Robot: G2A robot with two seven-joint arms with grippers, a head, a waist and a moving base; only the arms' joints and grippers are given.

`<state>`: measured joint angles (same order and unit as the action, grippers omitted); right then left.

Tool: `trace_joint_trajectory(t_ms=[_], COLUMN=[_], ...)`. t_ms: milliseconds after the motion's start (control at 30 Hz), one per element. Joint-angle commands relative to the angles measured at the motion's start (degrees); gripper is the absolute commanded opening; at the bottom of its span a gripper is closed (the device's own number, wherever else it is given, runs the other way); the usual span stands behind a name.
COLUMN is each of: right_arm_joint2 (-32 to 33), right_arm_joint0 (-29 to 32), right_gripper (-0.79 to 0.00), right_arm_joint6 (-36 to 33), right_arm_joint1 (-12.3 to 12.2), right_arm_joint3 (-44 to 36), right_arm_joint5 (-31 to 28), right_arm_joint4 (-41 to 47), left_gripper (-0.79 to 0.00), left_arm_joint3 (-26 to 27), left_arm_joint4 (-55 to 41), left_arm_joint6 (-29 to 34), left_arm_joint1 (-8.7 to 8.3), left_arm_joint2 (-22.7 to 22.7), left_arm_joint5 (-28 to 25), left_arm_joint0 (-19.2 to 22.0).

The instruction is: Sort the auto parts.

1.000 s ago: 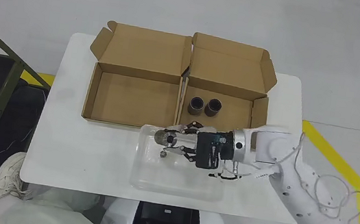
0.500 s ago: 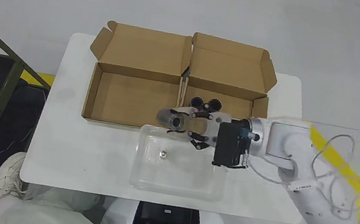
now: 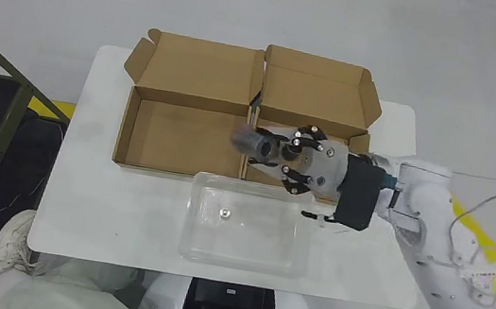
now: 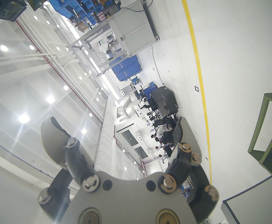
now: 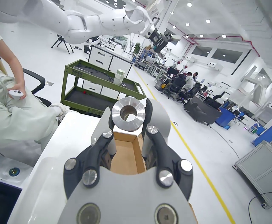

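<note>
My right gripper (image 3: pixel 266 145) is shut on a silver metal ring (image 3: pixel 250 140), holding it in the air over the wall shared by the two open cardboard boxes. In the right wrist view the ring (image 5: pixel 128 115) is clamped by its sides between the fingers (image 5: pixel 148 110), hole facing the camera, with a cardboard box (image 5: pixel 127 152) underneath. A small metal part (image 3: pixel 223 213) lies in the clear plastic tray (image 3: pixel 187 232) at the table's near edge. My left gripper (image 4: pixel 115 125) is open and holds nothing; it points level at the hall behind.
The left box (image 3: pixel 125 128) and the right box (image 3: pixel 357 156) stand side by side at the back of the white table (image 3: pixel 82 179), lids folded back. A green cart (image 5: pixel 99 89) stands beyond the table's left end.
My right gripper has lifted the metal ring out of the clear tray and carried it away from the robot, up over the join of the two boxes.
</note>
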<state>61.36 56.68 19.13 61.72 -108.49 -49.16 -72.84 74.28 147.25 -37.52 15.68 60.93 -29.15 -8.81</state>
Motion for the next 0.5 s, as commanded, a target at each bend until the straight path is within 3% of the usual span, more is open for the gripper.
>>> trace_joint_trajectory(t_ms=[0,467], right_arm_joint2=[0.9,0.1], right_arm_joint0=[0.7,0.5], right_gripper=[-0.785,-0.785], right_arm_joint6=[1.4,3.4], right_arm_joint1=[-0.1,0.5], right_arm_joint3=[-0.1,4.5], right_arm_joint5=[0.0,-0.1], right_arm_joint4=[-0.4,-0.1], left_gripper=[0.0,0.0], left_arm_joint3=[0.0,0.0], left_arm_joint4=[0.0,0.0], left_arm_joint6=[0.0,0.0], left_arm_joint1=[0.0,0.0], left_arm_joint2=[0.0,0.0], left_arm_joint5=[0.0,0.0], left_arm_joint0=[0.0,0.0])
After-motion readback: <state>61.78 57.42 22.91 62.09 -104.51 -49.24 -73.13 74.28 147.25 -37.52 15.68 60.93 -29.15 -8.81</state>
